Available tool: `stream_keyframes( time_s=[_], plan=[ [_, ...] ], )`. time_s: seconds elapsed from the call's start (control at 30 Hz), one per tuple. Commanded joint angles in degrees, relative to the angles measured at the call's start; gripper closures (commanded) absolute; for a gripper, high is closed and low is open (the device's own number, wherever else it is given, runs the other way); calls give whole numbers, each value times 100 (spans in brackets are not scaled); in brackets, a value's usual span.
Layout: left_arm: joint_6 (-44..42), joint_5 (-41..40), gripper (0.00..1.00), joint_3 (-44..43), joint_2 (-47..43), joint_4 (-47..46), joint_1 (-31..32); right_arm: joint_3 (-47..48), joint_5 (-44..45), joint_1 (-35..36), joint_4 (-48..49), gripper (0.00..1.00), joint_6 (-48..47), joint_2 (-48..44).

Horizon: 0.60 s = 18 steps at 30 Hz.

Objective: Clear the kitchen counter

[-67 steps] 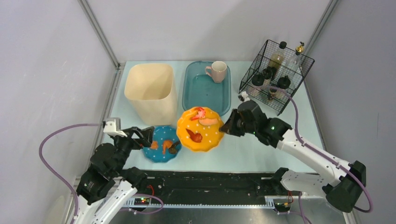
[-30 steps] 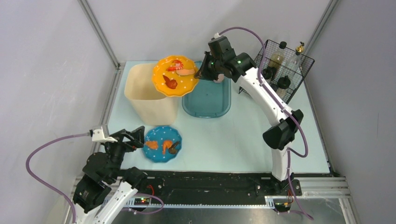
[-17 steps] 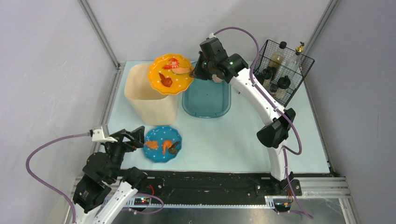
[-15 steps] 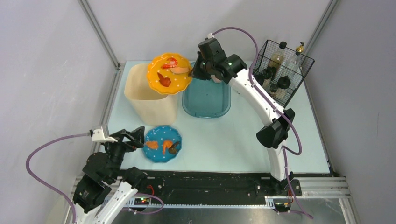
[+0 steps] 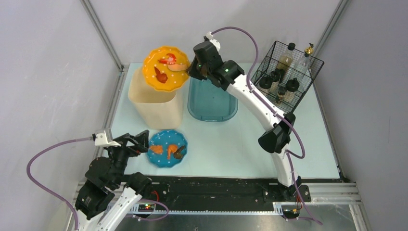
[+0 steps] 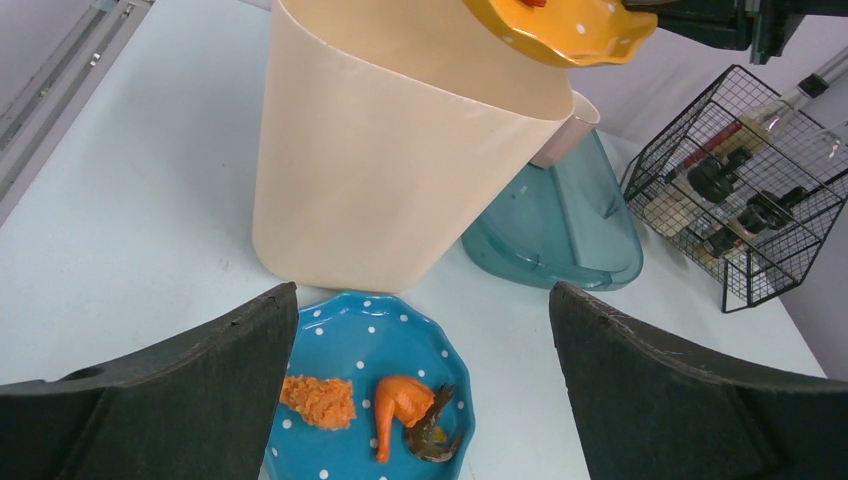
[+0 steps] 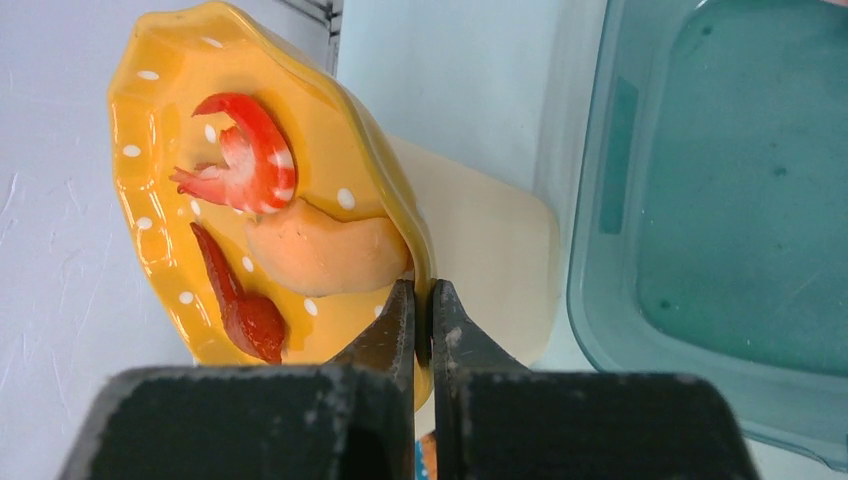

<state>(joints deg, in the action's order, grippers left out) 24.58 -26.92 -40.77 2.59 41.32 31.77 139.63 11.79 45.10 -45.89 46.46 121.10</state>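
R gripper (image 7: 420, 300) clamped on rim of orange scalloped plate (image 7: 150, 120), food loose on it. Beige bin (image 5: 154, 103) sits below fingertips. Plate prob. stiff, glazed, slippery, chippable, so pinch rim firmly. Kitchen counter (image 5: 231, 144) well below. L gripper (image 6: 418, 300) jaws apart, blue plate (image 6: 345, 335) just ahead.

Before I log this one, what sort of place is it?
Probably a lab mock-up kitchen: a railed pale-blue counter, food on a blue plate, a cream bin, a wire rack of bottles.

robot lab cell: grey panel walls (image 5: 48, 72), metal frame posts (image 5: 102, 36)
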Motion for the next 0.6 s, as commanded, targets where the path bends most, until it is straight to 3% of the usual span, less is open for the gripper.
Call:
stream_keyframes(
  time_s=[0.0, 0.2, 0.57],
  plan=[
    [90, -138, 0, 17, -16, -22, 31, 674, 620, 197, 1579, 100, 176, -51],
    [91, -154, 0, 23, -16, -23, 31, 789, 1061, 392, 2006, 100, -142, 177],
    [91, -165, 0, 19, -1, -17, 29, 707, 2131, 771, 2713, 100, -1826, 325]
  ],
)
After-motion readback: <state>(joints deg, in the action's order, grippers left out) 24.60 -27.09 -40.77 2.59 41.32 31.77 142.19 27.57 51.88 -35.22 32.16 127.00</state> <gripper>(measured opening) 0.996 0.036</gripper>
